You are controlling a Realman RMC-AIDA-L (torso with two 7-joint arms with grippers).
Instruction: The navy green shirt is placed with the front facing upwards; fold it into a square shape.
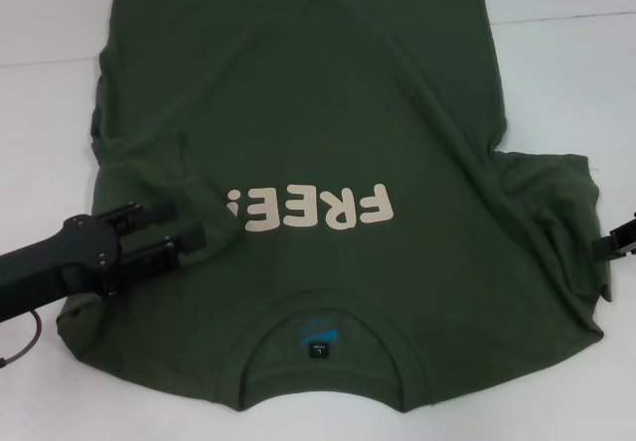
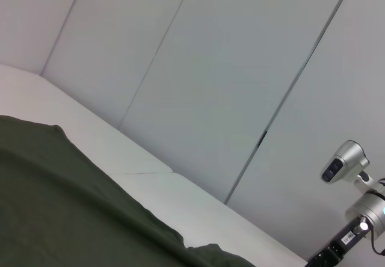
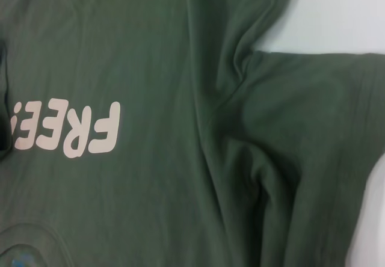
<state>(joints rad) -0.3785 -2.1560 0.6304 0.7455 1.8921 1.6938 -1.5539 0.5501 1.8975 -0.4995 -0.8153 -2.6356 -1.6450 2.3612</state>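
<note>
Navy green shirt [image 1: 328, 113] lies face-up mid-table [image 1: 556, 64], collar at 6 o'clock. Left tool [image 1: 214, 224] at 9 o'clock over folded-in sleeve, wide gap, grip unclear. Right tool [image 1: 618, 236] at 3 o'clock edge, state unclear.

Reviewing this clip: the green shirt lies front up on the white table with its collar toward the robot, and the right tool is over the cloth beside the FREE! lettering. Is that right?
Not quite: it is the left tool that reaches over the green shirt beside the FREE! lettering, as the head view shows. The right tool sits at the table's right edge by the sleeve. The rest holds.
</note>
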